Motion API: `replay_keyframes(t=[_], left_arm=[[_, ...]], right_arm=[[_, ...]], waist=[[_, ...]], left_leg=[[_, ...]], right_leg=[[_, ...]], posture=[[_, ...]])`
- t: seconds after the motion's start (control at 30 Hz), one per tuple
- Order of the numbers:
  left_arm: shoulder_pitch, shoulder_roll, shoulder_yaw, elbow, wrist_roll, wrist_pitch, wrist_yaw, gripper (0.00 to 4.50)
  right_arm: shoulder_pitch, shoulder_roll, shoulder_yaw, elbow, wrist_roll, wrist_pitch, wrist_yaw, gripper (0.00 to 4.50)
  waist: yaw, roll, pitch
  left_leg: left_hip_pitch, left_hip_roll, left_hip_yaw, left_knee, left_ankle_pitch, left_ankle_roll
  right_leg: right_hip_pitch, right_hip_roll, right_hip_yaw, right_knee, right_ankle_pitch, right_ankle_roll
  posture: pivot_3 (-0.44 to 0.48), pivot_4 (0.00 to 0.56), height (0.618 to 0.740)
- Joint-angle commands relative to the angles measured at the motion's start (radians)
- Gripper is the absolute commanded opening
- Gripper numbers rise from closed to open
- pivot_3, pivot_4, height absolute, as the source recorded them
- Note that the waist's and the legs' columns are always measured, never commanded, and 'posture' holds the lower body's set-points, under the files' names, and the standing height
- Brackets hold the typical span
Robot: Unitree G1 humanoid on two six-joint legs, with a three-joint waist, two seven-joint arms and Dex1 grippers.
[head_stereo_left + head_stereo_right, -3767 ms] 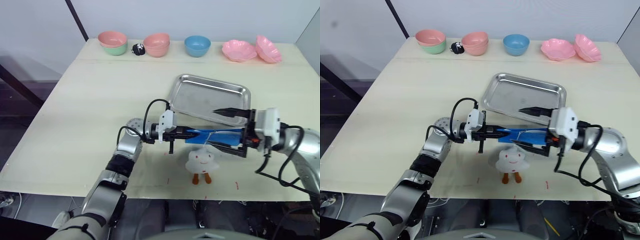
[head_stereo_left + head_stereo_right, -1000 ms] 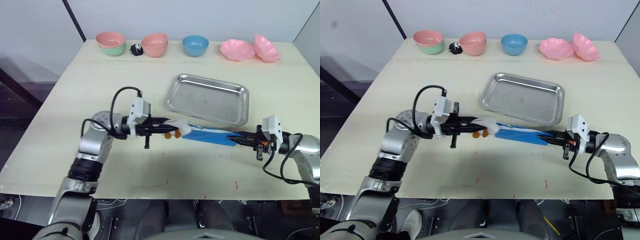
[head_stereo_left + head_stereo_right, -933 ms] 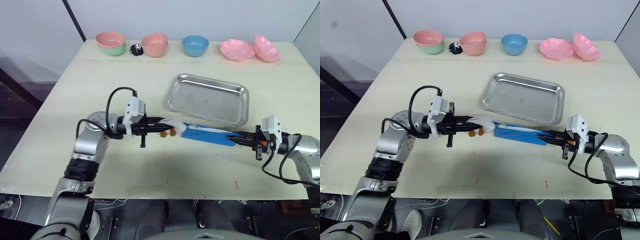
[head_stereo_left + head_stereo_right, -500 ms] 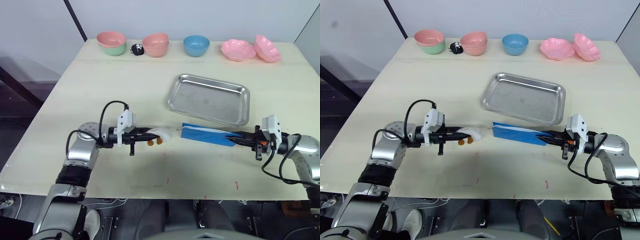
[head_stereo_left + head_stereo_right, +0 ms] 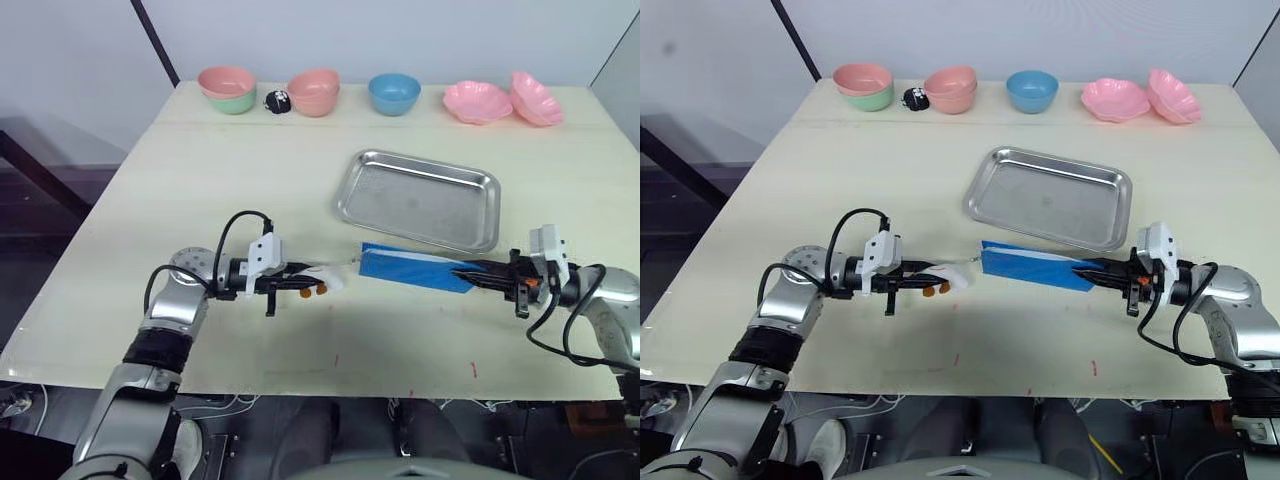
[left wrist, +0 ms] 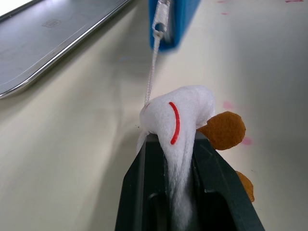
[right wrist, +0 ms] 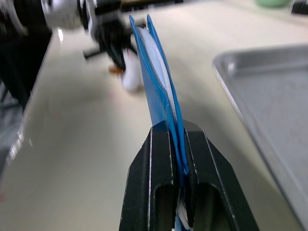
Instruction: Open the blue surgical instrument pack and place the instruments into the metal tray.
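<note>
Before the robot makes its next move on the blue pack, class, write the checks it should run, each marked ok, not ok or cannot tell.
1. Right gripper clamped on one end of the blue surgical instrument pack: ok.
2. Left gripper clamped on the white plush charm: ok.
3. Cord from the charm reaches the pack's zipper pull: ok.
4. Pack fully unzipped: cannot tell.
5. Metal tray bare and ready for instruments: ok.
6. Instruments out of the pack: not ok, none visible.

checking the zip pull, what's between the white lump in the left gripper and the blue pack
A thin white cord runs from the white lump, pinched in the left gripper, to the zipper pull on the blue pack; bare table lies beneath. The left wrist view shows it.
</note>
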Motion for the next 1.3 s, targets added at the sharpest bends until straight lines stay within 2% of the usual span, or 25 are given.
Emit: replay_keyframes(t=[0.03,0.1,0.27,0.43,0.67,0.73,0.77,0.8,0.87,0.9,0.97,1.03,1.07,1.17,1.23,1.3], left_arm=[[0.035,-0.005,-0.047,0.052,0.058,0.009,0.000,0.02],[0.036,-0.004,-0.045,0.051,0.055,0.007,-0.001,0.02],[0.023,0.021,-0.036,0.055,0.056,-0.016,-0.020,0.02],[-0.009,0.096,-0.014,0.063,0.034,-0.066,-0.113,0.02],[-0.051,0.187,0.000,0.078,0.017,-0.054,-0.205,0.02],[-0.053,0.202,0.003,0.081,0.017,-0.047,-0.216,0.98],[-0.056,0.209,0.004,0.088,0.018,-0.045,-0.219,1.17],[-0.060,0.215,0.004,0.101,0.023,-0.048,-0.221,1.70],[-0.066,0.230,-0.001,0.128,0.034,-0.064,-0.228,2.28],[-0.072,0.236,0.000,0.141,0.032,-0.070,-0.233,2.96],[-0.090,0.251,0.007,0.145,-0.021,-0.053,-0.264,3.36],[-0.105,0.278,0.000,0.120,-0.100,-0.006,-0.275,4.33],[-0.112,0.288,-0.002,0.104,-0.138,0.021,-0.275,4.48],[-0.137,0.314,0.007,0.034,-0.266,0.151,-0.275,4.48],[-0.143,0.334,0.001,-0.002,-0.318,0.201,-0.275,4.48],[-0.161,0.316,0.020,-0.019,-0.351,0.252,-0.275,4.48]], right_arm=[[-0.038,0.023,-0.093,-0.083,0.176,0.107,-0.049,0.00],[-0.038,0.036,-0.101,-0.089,0.201,0.126,-0.063,0.00],[-0.028,0.022,-0.070,-0.080,0.111,0.065,-0.047,0.00],[-0.043,-0.008,-0.008,-0.024,-0.071,-0.130,0.014,0.00],[-0.040,0.023,0.065,0.037,-0.156,-0.249,0.041,0.00],[-0.038,0.028,0.073,0.059,-0.167,-0.272,0.042,0.00],[-0.037,0.031,0.077,0.066,-0.170,-0.279,0.042,0.00],[-0.037,0.033,0.080,0.072,-0.171,-0.286,0.042,0.00],[-0.036,0.036,0.087,0.079,-0.173,-0.294,0.042,0.00],[-0.036,0.037,0.089,0.081,-0.173,-0.295,0.042,0.00],[-0.038,0.038,0.090,0.082,-0.169,-0.294,0.041,0.00],[-0.040,0.040,0.087,0.080,-0.161,-0.289,0.037,0.00],[-0.040,0.040,0.087,0.080,-0.160,-0.288,0.037,0.00],[-0.038,0.040,0.088,0.073,-0.154,-0.280,0.036,0.00],[-0.036,0.041,0.090,0.068,-0.153,-0.278,0.035,0.00],[-0.037,0.044,0.093,0.064,-0.153,-0.275,0.032,0.00]], waist=[[0.000,0.000,0.000],[0.000,0.000,0.000],[0.000,0.000,0.000],[-0.013,0.000,0.000],[-0.038,0.000,0.001],[-0.037,0.000,0.001],[-0.036,-0.001,0.002],[-0.036,-0.001,0.002],[-0.035,-0.001,0.002],[-0.034,-0.001,0.002],[-0.032,-0.001,0.002],[-0.032,-0.002,0.003],[-0.031,-0.003,0.004],[-0.031,-0.003,0.004],[-0.031,-0.004,0.004],[-0.031,-0.003,0.005]], left_leg=[[0.000,0.000,0.000,0.000,0.000,0.000],[0.000,0.000,0.000,0.000,0.000,0.000],[0.000,0.000,0.000,0.000,0.000,0.000],[0.000,0.000,0.001,0.000,0.000,0.000],[0.002,0.003,0.004,-0.003,0.000,0.000],[0.002,0.003,0.004,-0.004,0.000,0.000],[0.002,0.003,0.005,-0.004,0.000,0.000],[0.002,0.003,0.005,-0.004,0.000,0.000],[0.002,0.003,0.006,-0.004,0.000,0.000],[0.003,0.003,0.005,-0.004,0.000,0.000],[0.003,0.003,0.005,-0.004,0.000,0.000],[0.002,0.003,0.005,-0.004,0.000,0.000],[0.002,0.003,0.005,-0.004,0.000,0.000],[0.002,0.002,0.005,-0.004,0.000,0.000],[0.001,0.002,0.005,-0.004,0.000,0.000],[0.001,0.002,0.005,-0.004,0.000,0.000]], right_leg=[[0.000,0.000,0.000,0.000,0.000,0.000],[0.000,0.000,0.000,0.000,0.000,0.000],[0.000,0.000,0.000,0.000,0.000,0.000],[-0.001,0.001,0.001,0.000,0.000,0.000],[-0.003,0.005,0.005,0.000,0.000,-0.001],[-0.003,0.005,0.007,0.000,0.000,-0.001],[-0.003,0.005,0.007,0.000,0.000,-0.001],[-0.003,0.005,0.007,-0.001,0.000,0.000],[-0.003,0.005,0.008,0.000,0.000,0.000],[-0.002,0.005,0.007,0.000,0.000,0.000],[-0.002,0.005,0.007,0.000,0.000,0.000],[-0.002,0.005,0.007,0.000,0.000,0.000],[-0.003,0.005,0.007,0.000,0.000,0.000],[-0.003,0.004,0.007,0.000,0.000,0.000],[-0.003,0.004,0.006,0.000,0.000,0.000],[-0.003,0.003,0.006,-0.001,0.000,0.000]], posture=[[0.000,0.150,0.740],[0.000,0.150,0.740],[0.000,0.150,0.740],[0.000,0.150,0.740],[0.000,0.150,0.740],[0.000,0.150,0.740],[0.000,0.150,0.740],[0.000,0.150,0.740],[0.000,0.150,0.740],[0.000,0.150,0.740],[0.000,0.150,0.740],[0.000,0.150,0.740],[0.000,0.150,0.740],[0.000,0.150,0.740],[0.000,0.150,0.740],[0.000,0.150,0.740]])
